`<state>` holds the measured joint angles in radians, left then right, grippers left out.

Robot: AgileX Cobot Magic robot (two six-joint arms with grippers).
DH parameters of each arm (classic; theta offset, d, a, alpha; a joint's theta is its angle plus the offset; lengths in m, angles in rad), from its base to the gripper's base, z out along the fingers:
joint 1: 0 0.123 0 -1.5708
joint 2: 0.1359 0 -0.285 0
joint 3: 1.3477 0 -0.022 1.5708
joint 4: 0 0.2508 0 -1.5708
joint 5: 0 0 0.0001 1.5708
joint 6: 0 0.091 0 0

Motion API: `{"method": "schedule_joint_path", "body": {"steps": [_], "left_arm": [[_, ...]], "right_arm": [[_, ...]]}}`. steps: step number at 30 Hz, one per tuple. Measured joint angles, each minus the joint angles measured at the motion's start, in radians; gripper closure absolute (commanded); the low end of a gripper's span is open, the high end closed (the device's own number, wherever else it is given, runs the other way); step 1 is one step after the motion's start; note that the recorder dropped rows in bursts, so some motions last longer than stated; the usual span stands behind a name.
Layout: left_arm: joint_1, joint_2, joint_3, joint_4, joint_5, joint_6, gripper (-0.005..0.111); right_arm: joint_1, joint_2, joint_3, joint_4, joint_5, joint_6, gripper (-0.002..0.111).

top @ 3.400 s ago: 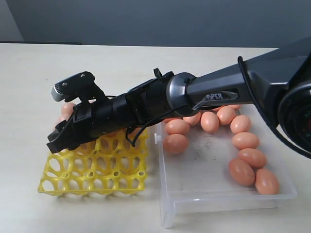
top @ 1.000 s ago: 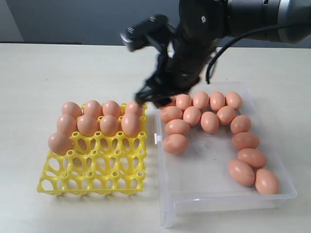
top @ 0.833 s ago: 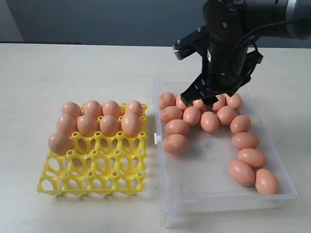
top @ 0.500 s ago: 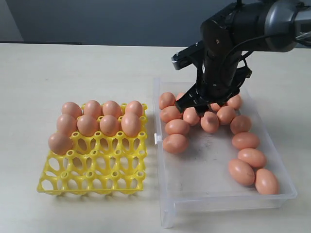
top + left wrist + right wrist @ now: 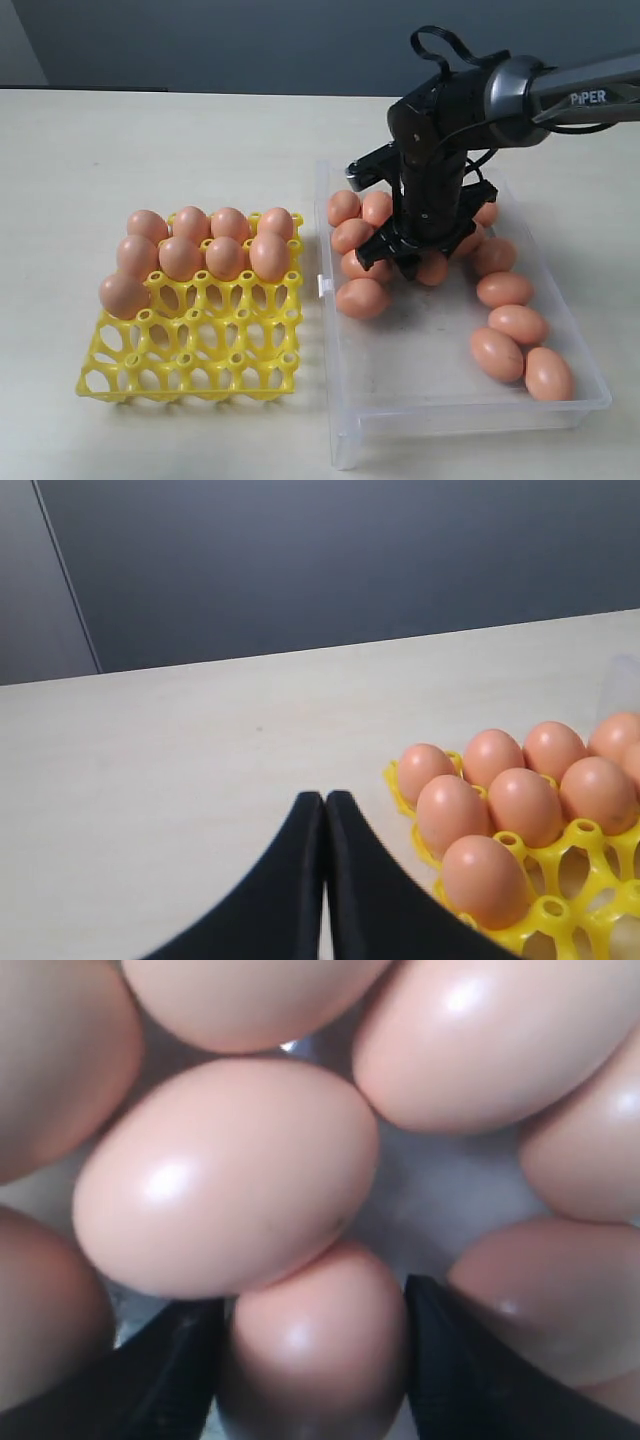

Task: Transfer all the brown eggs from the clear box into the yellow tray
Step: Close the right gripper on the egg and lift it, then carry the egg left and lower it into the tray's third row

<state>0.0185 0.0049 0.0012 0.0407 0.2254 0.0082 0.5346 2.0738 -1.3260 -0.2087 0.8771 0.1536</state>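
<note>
Exterior view is showing the right arm (image 5: 520,95) reaching in from the right side and pointing the right gripper (image 5: 405,266) down into the clear box (image 5: 440,400). The gripper is sitting low among the brown eggs (image 5: 505,290), which are lying loose along the box's far end and right side. The near left part of the box floor is showing only light scuffing. Nine further eggs are sitting in the cups of the yellow tray (image 5: 190,370). They are filling its two far rows and one cup at the left end of the third row. The tray is standing just beside the box's left wall on the pale table (image 5: 150,130).

Right wrist view is showing the two dark fingers (image 5: 170,1370) standing spread on either side of a single egg (image 5: 315,1340), each one lying right against that egg's flank (whether they are actually squeezing it cannot be told). That egg is lying in the box, crowded closely by its neighbours.

Left wrist view is showing the left gripper (image 5: 325,820) with its jaws pressed together on nothing, hovering over the table near the egg-filled corner of the tray.
</note>
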Motion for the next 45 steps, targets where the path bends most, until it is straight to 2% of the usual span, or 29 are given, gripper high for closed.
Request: {"method": "schedule_joint_path", "body": {"steps": [1,4,10,13,18,23,30,36,45], "left_arm": [[0.000,0.000,0.000,0.000,0.000,0.000,0.106],[0.000,0.000,0.000,-0.021,0.003,-0.008,0.106],[0.000,0.000,0.000,-0.035,0.003,-0.008,0.106],[0.000,0.000,0.000,-0.027,0.003,-0.008,0.106],[0.000,0.000,0.000,-0.023,0.003,-0.008,0.106],[0.000,0.000,0.000,-0.019,0.003,-0.008,0.106],[0.000,0.000,0.000,-0.019,0.005,-0.008,0.106],[0.000,0.000,0.000,-0.019,0.005,-0.008,0.106],[0.000,0.000,0.000,-0.019,0.005,-0.001,0.106]], "right_arm": [[0.000,0.000,0.000,0.000,0.000,0.000,0.108],[0.000,-0.005,0.000,-0.013,0.008,-0.003,0.104],[0.017,-0.129,0.004,0.014,0.019,-0.009,0.104],[0.049,-0.231,0.004,0.130,-0.044,-0.069,0.104],[0.137,-0.329,0.004,0.483,-0.264,-0.309,0.104],[0.223,-0.299,0.004,0.879,-0.389,-0.625,0.104],[0.282,-0.191,0.004,1.250,-0.457,-1.007,0.104],[0.284,-0.127,0.004,1.414,-0.485,-1.147,0.104],[0.288,-0.063,0.004,1.451,-0.479,-1.226,0.104]]}}
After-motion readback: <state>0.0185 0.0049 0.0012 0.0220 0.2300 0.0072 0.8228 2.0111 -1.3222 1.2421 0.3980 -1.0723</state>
